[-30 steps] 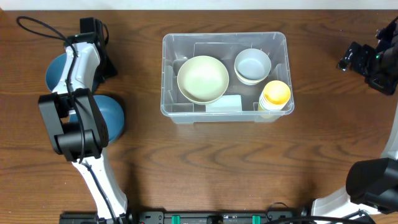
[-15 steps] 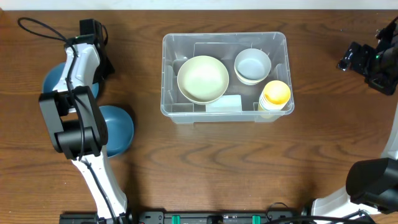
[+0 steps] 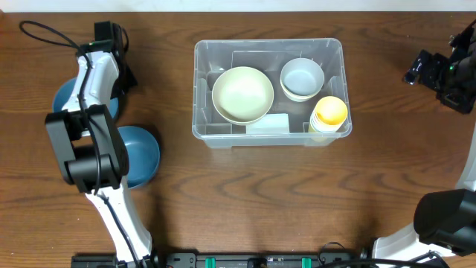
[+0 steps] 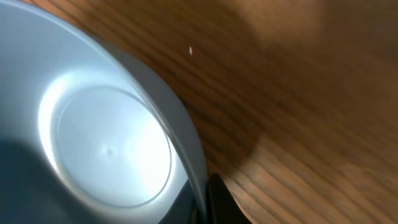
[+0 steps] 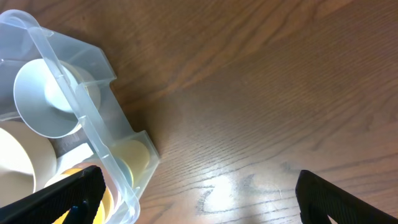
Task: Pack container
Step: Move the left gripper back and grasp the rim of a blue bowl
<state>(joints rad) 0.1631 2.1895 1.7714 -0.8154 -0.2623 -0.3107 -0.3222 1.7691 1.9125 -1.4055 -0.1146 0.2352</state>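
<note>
Over wooden table, left end effector (arm folded back) clamps blue bowl rim.

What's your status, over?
Left gripper shut on blue bowl rim; right gripper open, empty. Container holds cream bowl, white bowl, yellow cup. Free space inside tight.

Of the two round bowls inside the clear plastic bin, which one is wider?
The cream round bowl in the left half of the clear plastic bin; the white round bowl at its back right is narrower.
</note>
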